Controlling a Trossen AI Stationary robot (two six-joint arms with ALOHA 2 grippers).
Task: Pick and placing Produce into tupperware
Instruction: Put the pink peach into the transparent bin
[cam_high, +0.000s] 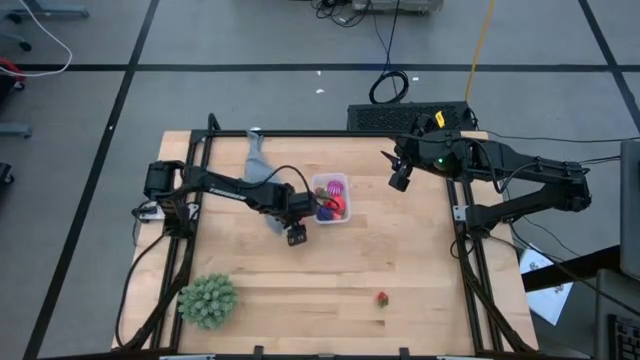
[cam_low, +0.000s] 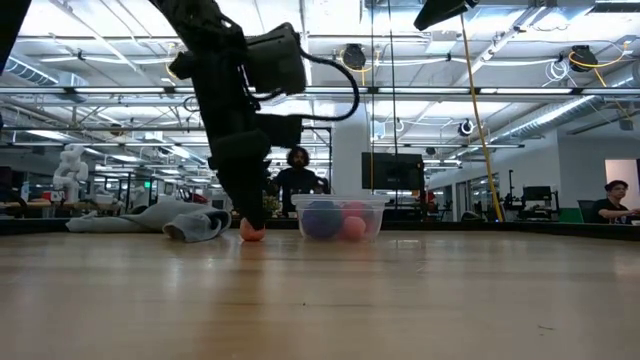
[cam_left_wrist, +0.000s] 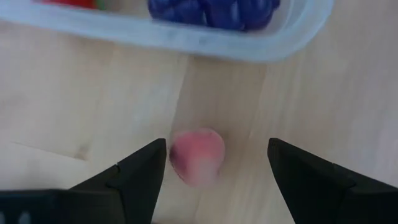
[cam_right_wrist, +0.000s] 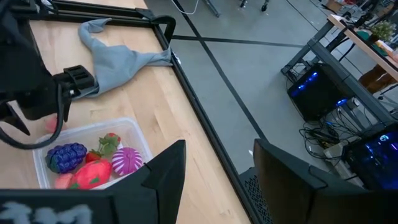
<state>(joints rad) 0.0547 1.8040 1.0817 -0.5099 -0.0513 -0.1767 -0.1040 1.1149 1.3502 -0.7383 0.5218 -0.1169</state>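
**A:** What are you doing right now?

**B:** I'm lowering my left gripper (cam_left_wrist: 214, 171) over a small pink fruit (cam_left_wrist: 197, 156) lying on the wooden table (cam_high: 400, 250), just beside the near wall of the tupperware (cam_left_wrist: 186, 38). My fingers are standing apart, one on either side of the fruit, gripping nothing yet.

**A:** How are you doing it well?

**B:** The fruit is sitting closer to one finger than the other, so I'm thinking I should centre it first, or it may roll away as I close. Then I'm lifting clear of the rim before dropping it in with the purple fruit (cam_left_wrist: 214, 11).

**A:** And the other arm?

**B:** My right gripper (cam_high: 401, 177) is waiting raised near the table's far right corner, fingers apart and empty. One red berry (cam_high: 382, 298) is lying well apart, near the front edge.
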